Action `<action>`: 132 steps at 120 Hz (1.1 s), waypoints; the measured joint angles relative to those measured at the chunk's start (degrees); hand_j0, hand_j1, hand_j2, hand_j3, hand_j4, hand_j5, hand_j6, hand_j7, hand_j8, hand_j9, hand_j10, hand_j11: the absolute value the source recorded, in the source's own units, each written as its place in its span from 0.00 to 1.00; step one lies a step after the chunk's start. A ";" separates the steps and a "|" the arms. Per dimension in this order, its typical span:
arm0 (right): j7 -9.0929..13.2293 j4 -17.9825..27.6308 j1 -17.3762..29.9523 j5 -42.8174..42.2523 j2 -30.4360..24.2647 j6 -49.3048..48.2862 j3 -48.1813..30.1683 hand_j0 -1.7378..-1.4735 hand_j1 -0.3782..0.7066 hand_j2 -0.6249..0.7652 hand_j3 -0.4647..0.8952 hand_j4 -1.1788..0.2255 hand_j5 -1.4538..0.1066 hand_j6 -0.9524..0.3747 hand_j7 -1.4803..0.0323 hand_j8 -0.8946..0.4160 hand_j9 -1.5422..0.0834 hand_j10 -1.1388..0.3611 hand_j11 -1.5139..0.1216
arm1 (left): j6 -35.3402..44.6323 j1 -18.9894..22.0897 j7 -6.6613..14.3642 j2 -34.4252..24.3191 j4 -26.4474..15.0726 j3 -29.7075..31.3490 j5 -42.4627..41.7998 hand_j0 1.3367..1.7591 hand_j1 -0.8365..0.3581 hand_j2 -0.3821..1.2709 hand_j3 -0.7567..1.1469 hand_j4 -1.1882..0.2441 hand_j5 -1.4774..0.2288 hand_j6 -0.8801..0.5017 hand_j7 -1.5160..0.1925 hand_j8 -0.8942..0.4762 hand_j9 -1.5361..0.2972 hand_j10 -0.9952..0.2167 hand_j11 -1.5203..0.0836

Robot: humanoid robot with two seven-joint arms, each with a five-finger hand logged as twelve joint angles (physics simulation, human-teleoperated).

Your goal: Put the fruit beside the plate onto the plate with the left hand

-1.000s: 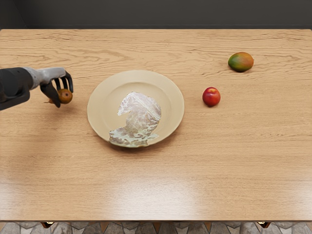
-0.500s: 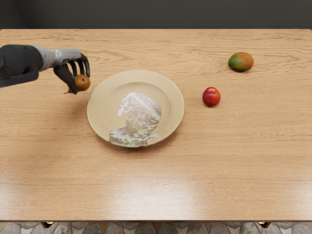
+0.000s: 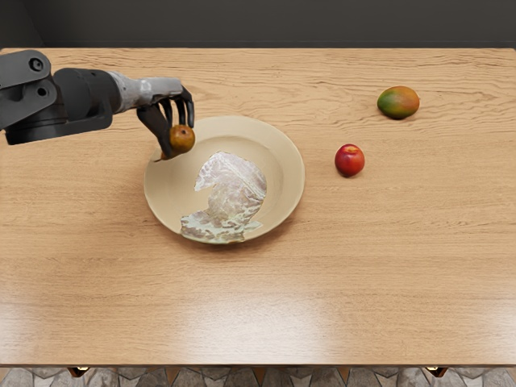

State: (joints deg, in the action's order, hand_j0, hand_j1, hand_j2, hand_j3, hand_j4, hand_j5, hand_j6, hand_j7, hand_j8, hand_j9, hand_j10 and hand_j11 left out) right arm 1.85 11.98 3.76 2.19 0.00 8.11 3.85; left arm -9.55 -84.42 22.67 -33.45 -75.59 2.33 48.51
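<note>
Though beside the plate (image 3: 270, 145) a second ago, now carried over its left rim: small fruit (image 3: 181, 139), gripped in the left robot hand (image 3: 167, 109); probably only release remaining.

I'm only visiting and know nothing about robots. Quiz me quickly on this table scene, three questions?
1. True or false: the left hand holds a small brown fruit.
2. That fruit hangs over which part of the plate? A) left rim B) right rim C) centre
3. Fill in: right of the plate lie a red apple and a ____.
Key: 1 true; 2 A; 3 mango.
</note>
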 joint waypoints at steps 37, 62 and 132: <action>-0.01 0.02 -0.06 0.00 0.00 -0.01 -0.01 0.30 0.06 0.45 0.34 0.82 0.91 0.70 0.95 0.66 0.93 0.74 0.90 | -0.19 0.78 0.41 6.96 3.73 0.65 0.61 0.76 0.35 0.62 0.40 0.39 0.23 0.25 0.26 0.08 0.25 0.15 0.28; 0.00 0.05 -0.07 0.00 0.00 -0.01 0.01 0.30 0.06 0.45 0.34 0.82 0.91 0.70 0.95 0.66 0.93 0.74 0.90 | 0.26 0.91 0.43 7.96 5.14 0.21 0.12 0.76 0.71 0.38 0.40 0.63 0.60 0.46 0.62 0.41 0.59 0.54 0.67; 0.00 0.07 -0.29 0.09 0.00 -0.02 -0.06 0.30 0.06 0.45 0.34 0.82 0.91 0.70 0.95 0.66 0.93 0.74 0.90 | -22.39 6.72 0.35 -7.63 5.52 -9.54 -19.19 0.76 0.98 0.24 0.40 0.82 0.85 0.62 0.87 0.64 0.82 0.80 0.93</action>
State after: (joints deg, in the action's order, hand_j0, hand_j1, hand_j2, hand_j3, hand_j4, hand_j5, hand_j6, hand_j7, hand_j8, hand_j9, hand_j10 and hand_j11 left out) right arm 1.85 12.04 3.47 2.28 0.00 8.09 3.79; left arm -31.94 -77.70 23.03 -41.07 -70.07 -7.21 29.31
